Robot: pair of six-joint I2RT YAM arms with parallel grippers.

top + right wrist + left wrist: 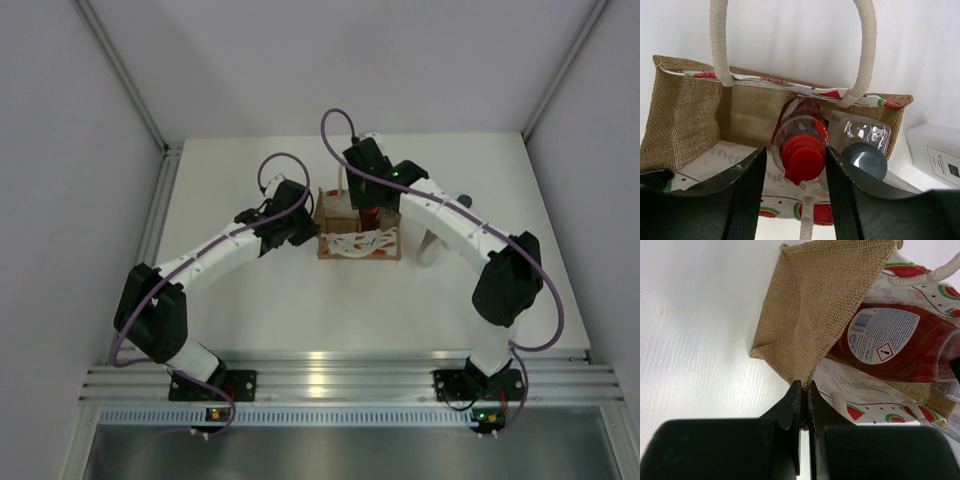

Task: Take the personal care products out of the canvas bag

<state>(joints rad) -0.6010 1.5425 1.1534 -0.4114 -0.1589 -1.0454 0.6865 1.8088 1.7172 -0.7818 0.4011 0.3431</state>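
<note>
White tabletop (260, 300), canvas bag (815, 300) at centre. Left fingers (794, 400) clenched on its burlap side (likely anchoring it). Right fingers (747, 190) spread astride the red bottle (802, 155) inside; dark-capped bottle (867, 157) beside it; white bottle (935, 155) lies outside.

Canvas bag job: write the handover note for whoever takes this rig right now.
Left hand: shut on the burlap side edge of the canvas bag, apparently holding it steady.
Right hand: open and lowered into the bag mouth, with a finger on each side of the red bottle cap. It has no grip yet.
In the bag: the red bottle and the pale bottle with a dark cap, side by side.
Done: the white bottle is out, on the table beside the bag.
Left: close on the red bottle, lift it out, then take the pale one.
</note>
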